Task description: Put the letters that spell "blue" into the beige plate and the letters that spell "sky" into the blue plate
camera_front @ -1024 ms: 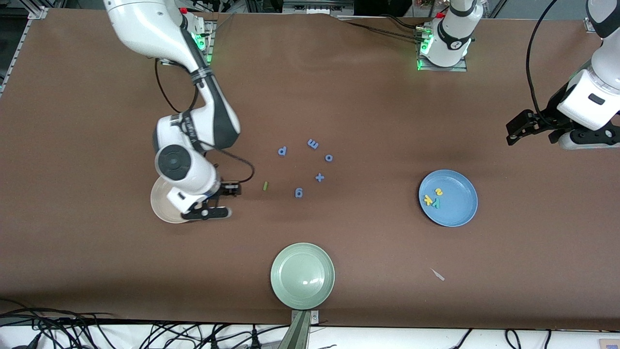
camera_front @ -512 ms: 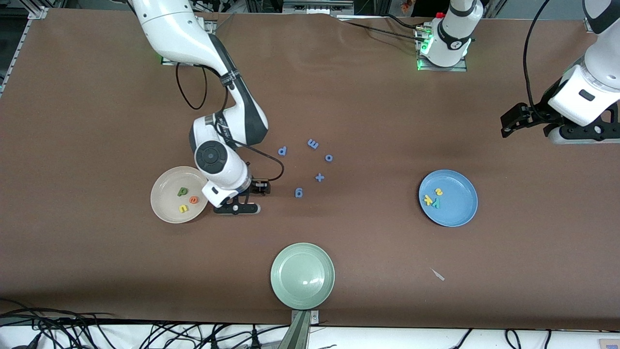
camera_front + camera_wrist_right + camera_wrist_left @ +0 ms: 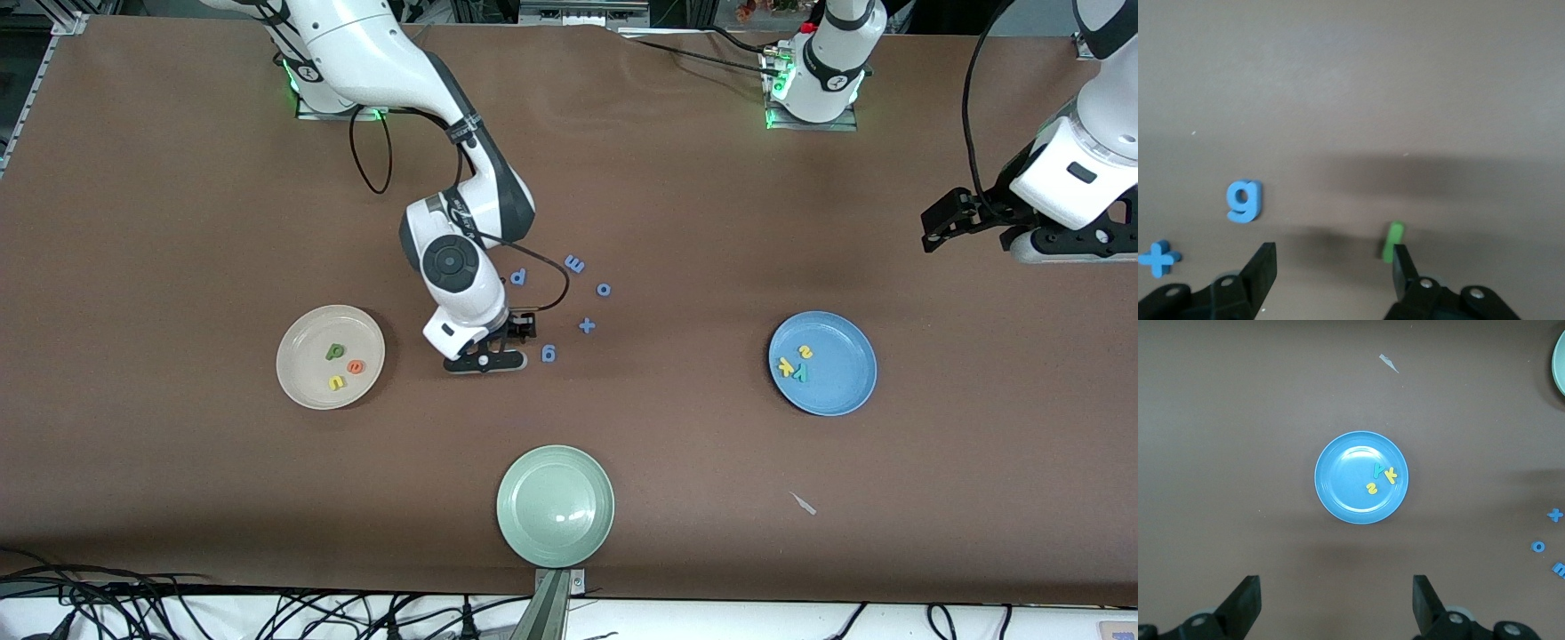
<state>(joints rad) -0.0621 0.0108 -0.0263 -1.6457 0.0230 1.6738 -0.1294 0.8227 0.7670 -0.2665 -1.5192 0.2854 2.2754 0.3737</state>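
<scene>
Right tool [image 3: 1331, 267] gapes empty over green l [image 3: 1392, 241] beside blue g [image 3: 1245, 200]; left tool [image 3: 1336, 603] waits, wide open

Brown bench [image 3: 178, 222]: matt, cloth-like. Round pale green plate [image 3: 533, 524]: glossy, smooth. Round sky-blue plate [image 3: 840, 391]: slight sheen. Small blue foam letters [image 3: 548, 354]: matt.

I am operating in a robotics lab. My two arms are bolted to metal base plates [image 3: 811, 116] with green status lights, at the edge of a brown work table [image 3: 178, 222]. Aluminium framing [image 3: 36, 80] borders the table, and loose cables [image 3: 133, 604] (unbundled) run along its camera-side edge.
</scene>
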